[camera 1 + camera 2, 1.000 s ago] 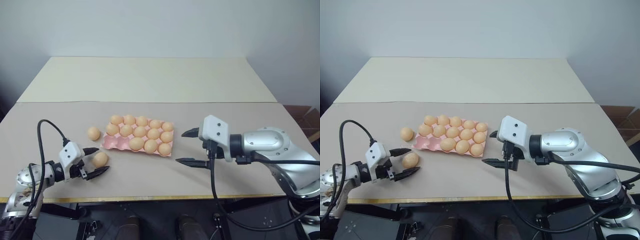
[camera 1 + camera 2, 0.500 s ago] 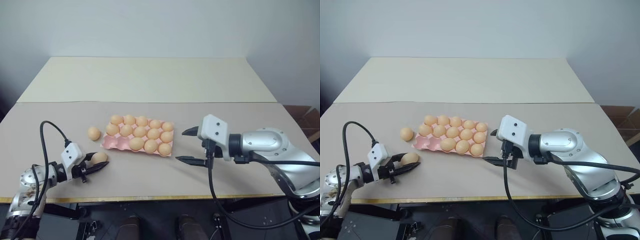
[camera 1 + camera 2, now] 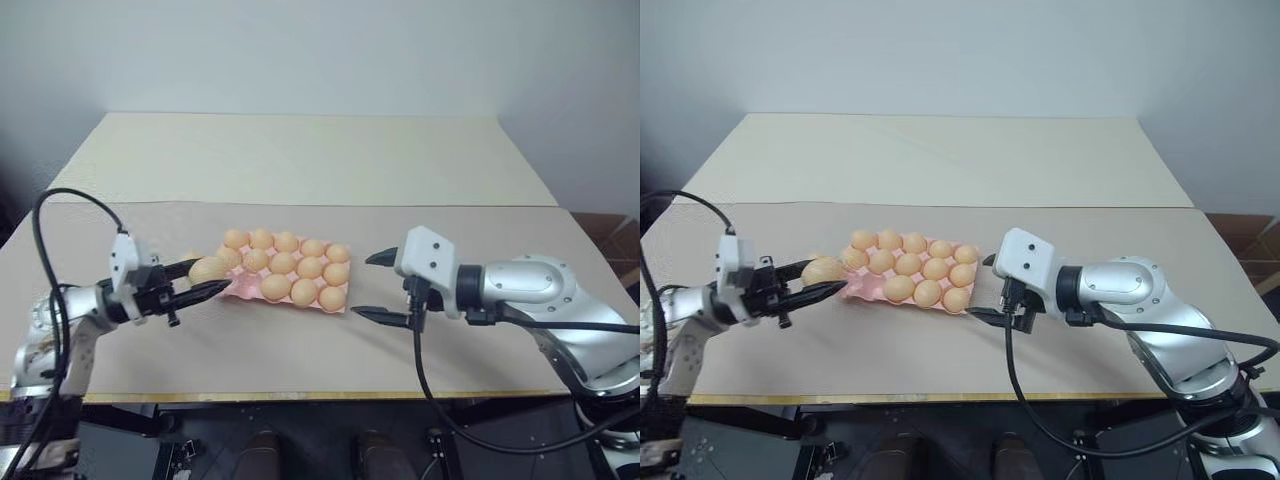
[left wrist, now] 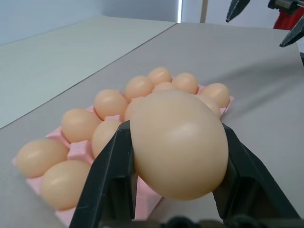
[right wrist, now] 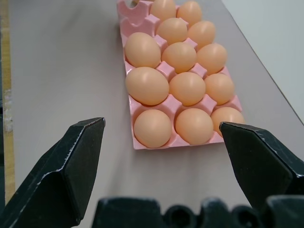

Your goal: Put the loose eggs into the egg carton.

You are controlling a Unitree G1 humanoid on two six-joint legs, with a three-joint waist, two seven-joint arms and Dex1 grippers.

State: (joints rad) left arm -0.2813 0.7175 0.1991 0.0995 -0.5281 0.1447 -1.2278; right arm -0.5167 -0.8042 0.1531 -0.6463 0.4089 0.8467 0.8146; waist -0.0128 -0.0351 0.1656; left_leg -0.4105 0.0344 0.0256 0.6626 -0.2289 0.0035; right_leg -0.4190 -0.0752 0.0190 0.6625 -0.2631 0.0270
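The left gripper (image 3: 197,281) has clamped an egg (image 3: 208,269) and lifted it off the desk (image 3: 300,350) toward the egg carton (image 3: 236,290) at 3 o'clock. The right gripper (image 3: 380,286) hangs released, so placing comes next.

A pale orange-tan egg (image 4: 178,145) hangs clamped above the table, just beside the egg carton's (image 3: 240,291) left end. The pink carton lies flat, most cups filled with eggs.
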